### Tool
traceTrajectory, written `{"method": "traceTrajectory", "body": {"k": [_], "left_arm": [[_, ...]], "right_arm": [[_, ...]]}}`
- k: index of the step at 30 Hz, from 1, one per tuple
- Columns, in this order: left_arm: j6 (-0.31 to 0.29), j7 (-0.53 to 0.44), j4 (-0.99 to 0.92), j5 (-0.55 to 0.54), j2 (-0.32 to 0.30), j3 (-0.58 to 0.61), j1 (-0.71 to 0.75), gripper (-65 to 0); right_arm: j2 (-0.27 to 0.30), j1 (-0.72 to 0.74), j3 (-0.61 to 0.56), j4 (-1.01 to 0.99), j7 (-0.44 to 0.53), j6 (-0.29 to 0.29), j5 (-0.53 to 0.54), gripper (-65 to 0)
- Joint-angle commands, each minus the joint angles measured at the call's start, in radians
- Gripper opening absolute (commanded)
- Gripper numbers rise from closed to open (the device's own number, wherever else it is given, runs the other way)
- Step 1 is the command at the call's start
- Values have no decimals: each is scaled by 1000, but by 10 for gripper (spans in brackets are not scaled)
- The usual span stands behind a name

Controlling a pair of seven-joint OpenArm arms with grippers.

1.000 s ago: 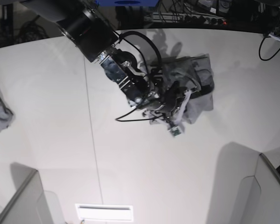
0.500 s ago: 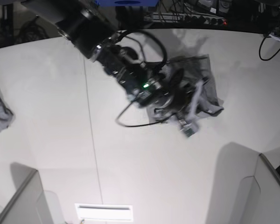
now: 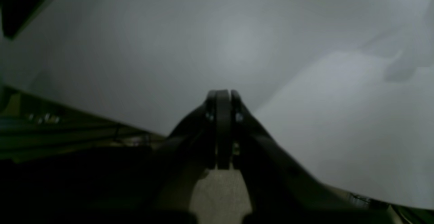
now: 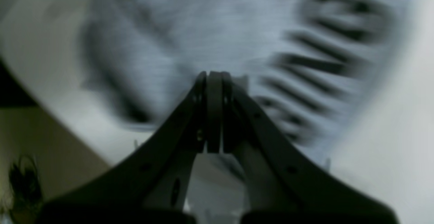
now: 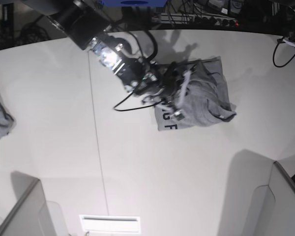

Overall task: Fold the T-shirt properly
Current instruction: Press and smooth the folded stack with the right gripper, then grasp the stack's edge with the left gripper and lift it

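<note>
Right gripper (image 4: 214,78) reads fully closed from its wrist cam, jaws pressed flat together; I see no cloth pinched between the tips, so I'd call it shut on nothing, though the blur makes that less than certain; it sits low over the T-shirt (image 5: 199,101), and in the base view the fingers (image 5: 179,98) overlap the shirt's left half; can't tell if they touch the fabric.

Left gripper (image 3: 222,95) also closed, jaws together, nothing in them; its cam shows only bare pale surface and a soft shadow, no cloth anywhere; that gripper shows at the far right edge of the base view, near the top, so I judge it parked off to the side and out of the job for now.

T-shirt is on the table (image 5: 137,167), upper right of centre in the base view, well clear of the edges; it is bunched into a rough compact block, not flat; black lettering (image 4: 318,58) faces up along the near left edge, wrinkled layers and a loose tail stick out on the right side.

Progress, my read: early to middle; the shirt is gathered but edges are not aligned, no clean rectangle, sleeves not identifiable; left to do is flatten or square it, tuck the stray right-hand flap, finish the fold.

1 more grey cloth lump (image 5: 0,118) sits at the far left table edge; not my target.
</note>
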Motion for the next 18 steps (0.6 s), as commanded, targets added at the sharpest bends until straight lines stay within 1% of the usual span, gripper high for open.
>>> {"method": "traceTrajectory", "body": {"k": [1, 5, 7, 10, 13, 14, 16, 18], "left_arm": [[6, -14, 19, -4, -18, -5, 8, -650], [6, -14, 21, -4, -16, -1, 5, -650], [6, -14, 24, -4, -15, -1, 5, -650], [6, -14, 2, -4, -21, -1, 5, -650], [6, -14, -2, -10, -16, 4, -8, -650], [6, -12, -2, -30, -16, 19, -14, -650], [6, -8, -4, -103, -15, 50, -6, -650], [6, 51, -1, -198, -19, 78, 6, -650]], "right_arm": [[-36, 16, -33, 16, 17, 10, 14, -650], [-107, 25, -148, 16, 11, 10, 14, -650], [-115, 54, -223, 24, 8, 10, 13, -650], [-115, 80, -274, 16, 8, 10, 14, -650], [-108, 80, -253, 19, 8, 10, 14, -650], [-93, 79, -234, 19, 8, 10, 14, -650], [-67, 71, -184, 26, 10, 10, 17, -650], [-36, 44, -122, 45, 14, 10, 17, -650]]}}
